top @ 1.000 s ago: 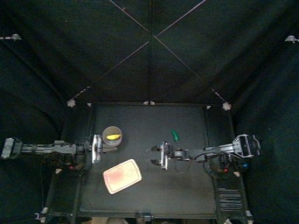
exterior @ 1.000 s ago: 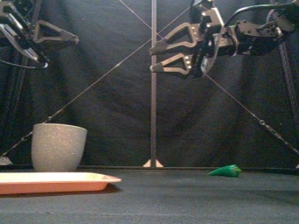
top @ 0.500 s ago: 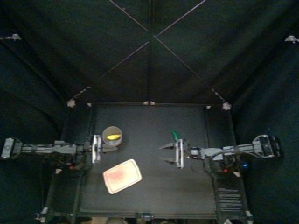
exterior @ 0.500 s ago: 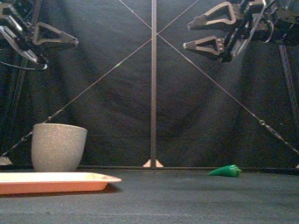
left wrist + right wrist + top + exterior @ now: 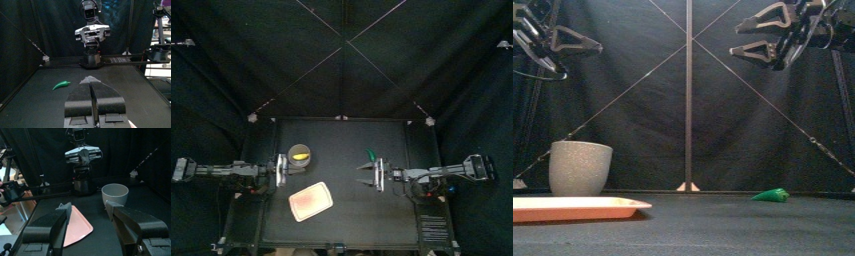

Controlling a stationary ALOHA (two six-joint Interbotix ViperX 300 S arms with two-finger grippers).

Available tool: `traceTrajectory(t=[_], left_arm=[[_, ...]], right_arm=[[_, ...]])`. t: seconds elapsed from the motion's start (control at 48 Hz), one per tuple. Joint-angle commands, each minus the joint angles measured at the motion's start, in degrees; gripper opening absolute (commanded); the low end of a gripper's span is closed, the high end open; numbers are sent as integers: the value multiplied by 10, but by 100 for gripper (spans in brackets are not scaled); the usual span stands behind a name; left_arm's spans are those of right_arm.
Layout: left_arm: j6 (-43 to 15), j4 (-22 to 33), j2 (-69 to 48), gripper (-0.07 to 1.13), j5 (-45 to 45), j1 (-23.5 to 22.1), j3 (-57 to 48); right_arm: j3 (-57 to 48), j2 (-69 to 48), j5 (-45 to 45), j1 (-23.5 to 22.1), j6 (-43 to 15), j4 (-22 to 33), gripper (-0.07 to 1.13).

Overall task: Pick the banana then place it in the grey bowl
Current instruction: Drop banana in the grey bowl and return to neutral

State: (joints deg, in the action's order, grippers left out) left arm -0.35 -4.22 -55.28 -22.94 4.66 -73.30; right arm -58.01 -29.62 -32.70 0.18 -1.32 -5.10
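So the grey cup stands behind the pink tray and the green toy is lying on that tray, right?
Not quite: the grey cup stands behind the pink tray, but the green toy lies on the bare table, apart from the tray, as the front view shows.

Tall cup [image 5: 580, 168]: pale grey, faint speckle. Toy [image 5: 299, 155] inside cup: yellow. Tray [image 5: 573, 208]: flat pink, plain, no pattern. Small toy [image 5: 772, 195]: bright green. Tabletop [image 5: 372, 208]: plain black. Back curtain [image 5: 633, 130]: black.
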Motion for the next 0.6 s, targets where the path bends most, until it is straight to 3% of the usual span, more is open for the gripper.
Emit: traceTrajectory(t=[0.021,0.354,0.604], left_arm=[[0,-3,2,10,-4,0,11],[4,0,2,10,-4,-3,11],[3,32,2,10,-4,-3,10]], right_arm=[[5,-8,-4,-1,1,1,91],[4,-9,-4,-1,1,1,91],[2,-9,-4,-1,0,1,91]])
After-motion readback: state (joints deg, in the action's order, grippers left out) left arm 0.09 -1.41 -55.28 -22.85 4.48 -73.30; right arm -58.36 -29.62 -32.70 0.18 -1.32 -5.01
